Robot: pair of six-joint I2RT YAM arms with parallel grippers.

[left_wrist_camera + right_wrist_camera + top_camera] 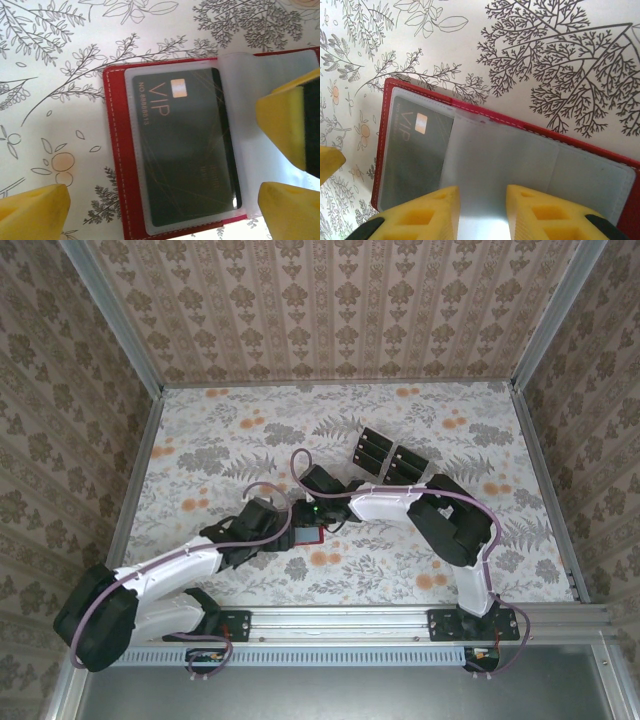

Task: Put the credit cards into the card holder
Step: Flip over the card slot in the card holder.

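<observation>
- The left claw (pixel 160 212) is wide open and holds nothing.
- The red card holder (pixel 114 150) lies open and flat just in front of that claw. A VIP card (pixel 185 155) sits in its pocket, with its long side pointing straight away from the claw.
- The right claw (pixel 482 215) is narrow and is part open over the clear page (pixel 510 165), with nothing between its fingers.
- The spare credit cards (pixel 375 448) are small and hard to see. They sit well apart, beyond the right claw, so the right arm is nearer.
</observation>
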